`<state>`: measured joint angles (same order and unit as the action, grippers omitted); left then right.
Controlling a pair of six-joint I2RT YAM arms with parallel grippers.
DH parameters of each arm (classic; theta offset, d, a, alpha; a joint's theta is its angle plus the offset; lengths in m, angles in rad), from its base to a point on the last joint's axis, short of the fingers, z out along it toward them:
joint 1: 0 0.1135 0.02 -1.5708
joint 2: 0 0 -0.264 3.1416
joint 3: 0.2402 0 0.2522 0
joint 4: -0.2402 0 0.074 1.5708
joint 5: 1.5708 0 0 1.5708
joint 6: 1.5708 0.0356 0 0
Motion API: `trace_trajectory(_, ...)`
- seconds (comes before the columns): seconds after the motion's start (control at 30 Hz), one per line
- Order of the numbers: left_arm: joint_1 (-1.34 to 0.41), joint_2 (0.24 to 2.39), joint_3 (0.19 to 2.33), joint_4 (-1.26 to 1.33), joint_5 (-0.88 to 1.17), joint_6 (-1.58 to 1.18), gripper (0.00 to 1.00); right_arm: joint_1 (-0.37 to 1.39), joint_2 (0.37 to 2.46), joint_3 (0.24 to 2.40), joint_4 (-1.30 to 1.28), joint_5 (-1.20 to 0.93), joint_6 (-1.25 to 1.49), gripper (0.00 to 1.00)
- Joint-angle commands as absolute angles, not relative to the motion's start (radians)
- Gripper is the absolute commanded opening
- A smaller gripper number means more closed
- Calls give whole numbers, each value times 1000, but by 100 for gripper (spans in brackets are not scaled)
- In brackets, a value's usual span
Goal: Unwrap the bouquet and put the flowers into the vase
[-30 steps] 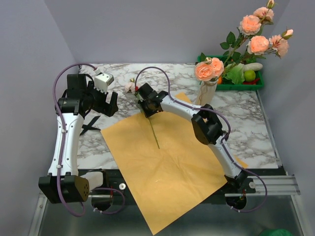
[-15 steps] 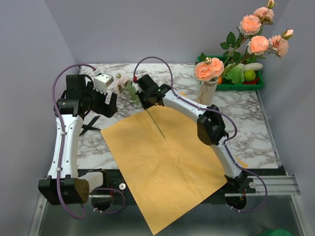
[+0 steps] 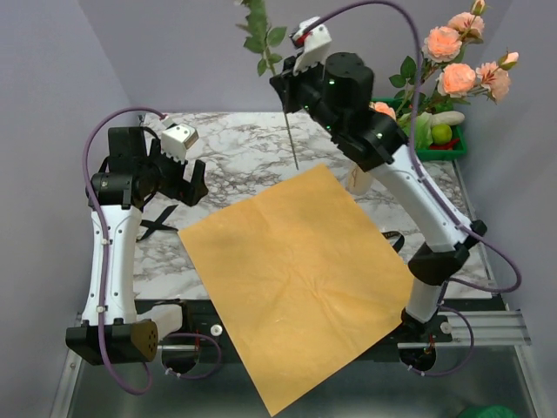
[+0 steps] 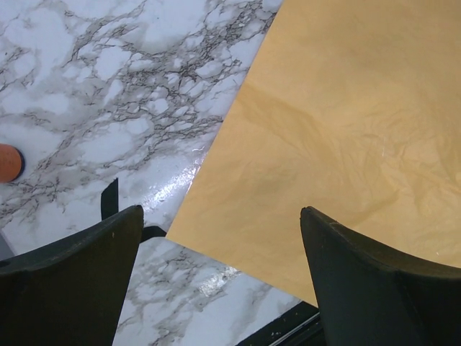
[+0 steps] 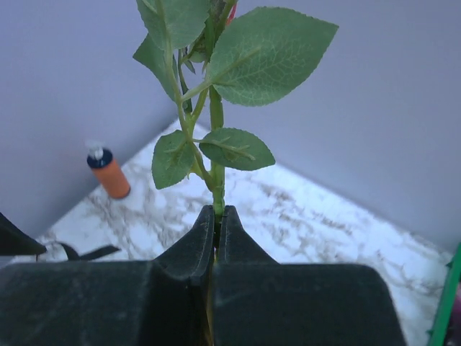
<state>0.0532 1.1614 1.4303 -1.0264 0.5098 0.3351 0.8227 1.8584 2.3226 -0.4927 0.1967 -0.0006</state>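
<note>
My right gripper (image 3: 285, 89) is raised high above the back of the table and is shut on the thin green stem of one flower (image 3: 262, 37). Its leaves stand up above the jaws and the bare stem hangs down; the bloom is cut off at the top edge. In the right wrist view the jaws (image 5: 217, 215) pinch the stem just under the leaves (image 5: 266, 50). The vase (image 3: 355, 180) is mostly hidden behind the right arm, and several peach roses (image 3: 456, 78) rise from it. The orange paper (image 3: 296, 270) lies flat and unwrapped. My left gripper (image 3: 184, 186) hovers open at the left, near the paper's corner (image 4: 346, 130).
A black ribbon (image 3: 157, 225) lies on the marble left of the paper. A green crate of vegetables (image 3: 452, 144) stands at the back right. A small orange bottle (image 5: 109, 173) stands near the back left wall. The paper overhangs the table's near edge.
The right gripper closed on the stem lying on the paper and lifted the flower up and back, high above the table. The left arm stayed put.
</note>
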Motion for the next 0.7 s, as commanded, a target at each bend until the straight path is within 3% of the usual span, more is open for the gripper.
trace_trajectory(0.0, 61, 1163, 1441, -1034, 534, 324, 99, 821, 1688, 2271, -382, 281, -136, 1)
trace_trajectory(0.23, 61, 1193, 1401, -997, 523, 314, 99, 816, 1329, 1964, -104, 301, -314, 1)
trace_trajectory(0.53, 61, 1210, 1425, -1003, 545, 328, 99, 665, 1086, 1646, -9, 368, -344, 1)
trace_trajectory(0.67, 61, 1223, 1440, -1009, 574, 341, 99, 604, 1026, 1476, 215, 356, -368, 1)
